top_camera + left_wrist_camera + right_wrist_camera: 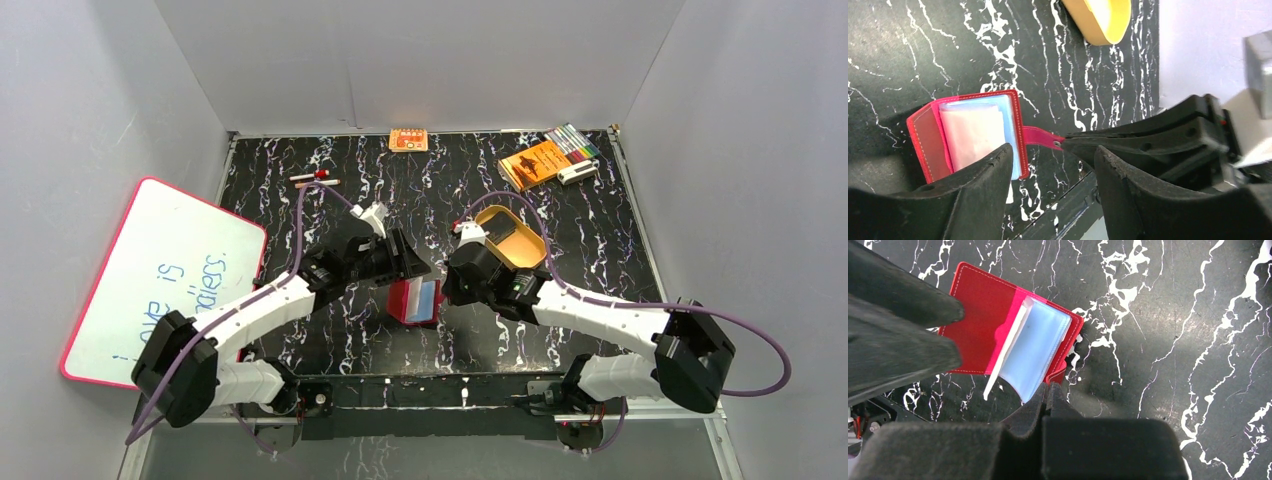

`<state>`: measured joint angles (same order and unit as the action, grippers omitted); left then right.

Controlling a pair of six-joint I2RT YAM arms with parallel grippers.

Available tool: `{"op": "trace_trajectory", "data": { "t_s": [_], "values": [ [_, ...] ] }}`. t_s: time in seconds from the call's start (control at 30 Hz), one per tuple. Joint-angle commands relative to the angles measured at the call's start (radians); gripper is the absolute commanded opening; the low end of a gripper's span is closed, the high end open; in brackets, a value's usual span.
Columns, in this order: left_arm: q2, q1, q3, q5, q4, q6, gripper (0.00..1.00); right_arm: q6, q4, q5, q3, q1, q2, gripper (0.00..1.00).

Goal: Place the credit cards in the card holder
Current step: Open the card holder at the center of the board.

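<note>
Marbled table (600,230), card holder (973,135) before left claw (1053,160), right claw (1048,395) pinching tab (1040,136)

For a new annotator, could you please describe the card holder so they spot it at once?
Above the black marbled table, look centrally toward the near edge. The card holder is held open there: a red wallet with pale blue sleeves, unlike the yellow oval tray behind it.

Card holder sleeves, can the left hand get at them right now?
Probably yes. The left hand is open just beside the card holder, whose clear sleeves lie uncovered. The right hand, closed, sits only at the snap tab.
</note>
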<state>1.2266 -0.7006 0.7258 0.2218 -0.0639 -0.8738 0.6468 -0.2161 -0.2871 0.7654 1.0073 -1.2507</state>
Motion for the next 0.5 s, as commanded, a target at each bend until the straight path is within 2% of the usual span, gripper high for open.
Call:
{"op": "trace_trajectory", "data": {
  "t_s": [0.0,0.23,0.47],
  "values": [
    [0.029,-0.008,-0.028,0.0,-0.027,0.019,0.57,-0.016,0.047,0.001,0.046,-0.003,0.041,0.0],
    [0.106,-0.013,-0.047,-0.023,-0.015,0.046,0.52,-0.012,0.05,0.008,0.037,-0.003,0.063,0.0],
    [0.117,-0.018,-0.047,-0.087,0.028,0.081,0.49,-0.013,0.04,0.0,0.036,-0.003,0.068,0.0]
  ]
}}
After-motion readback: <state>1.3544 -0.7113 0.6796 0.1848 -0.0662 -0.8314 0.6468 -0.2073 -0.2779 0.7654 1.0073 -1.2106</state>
